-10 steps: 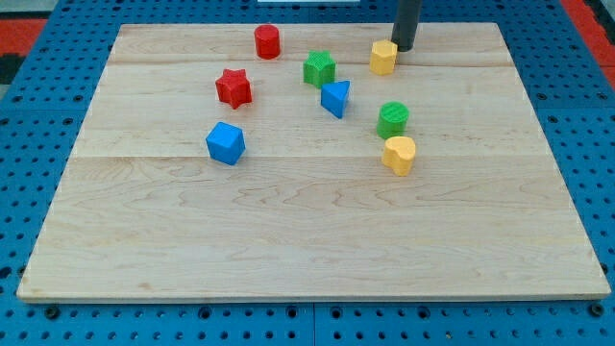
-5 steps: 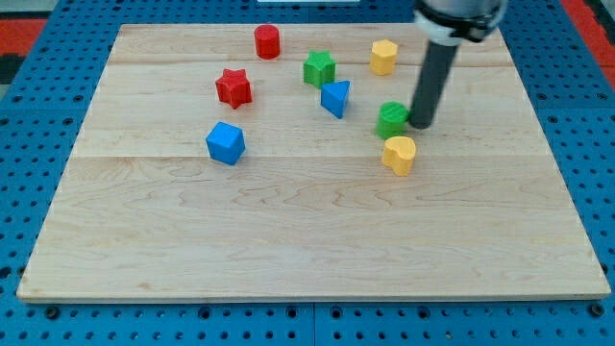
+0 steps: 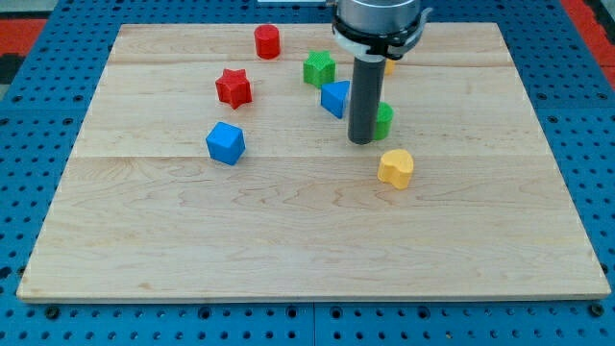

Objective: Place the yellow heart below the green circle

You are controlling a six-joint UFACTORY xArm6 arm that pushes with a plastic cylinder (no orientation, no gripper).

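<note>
My tip [image 3: 361,141] sits touching green circle [image 3: 381,120] at its left, circle and heart already shifted slightly. Yellow heart [image 3: 395,167] lies below circle, slightly right. Approx done; best nudge heart left gently, w/o bumping circle.

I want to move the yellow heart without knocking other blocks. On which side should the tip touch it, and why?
There is no claw, so push rather than grip. The yellow heart sits below and slightly to the right of the green circle. My tip stands left of the circle, up-left of the heart. Probably best: touch the heart's right side low and nudge it gently leftward; its rounded lobes may make it turn.
</note>
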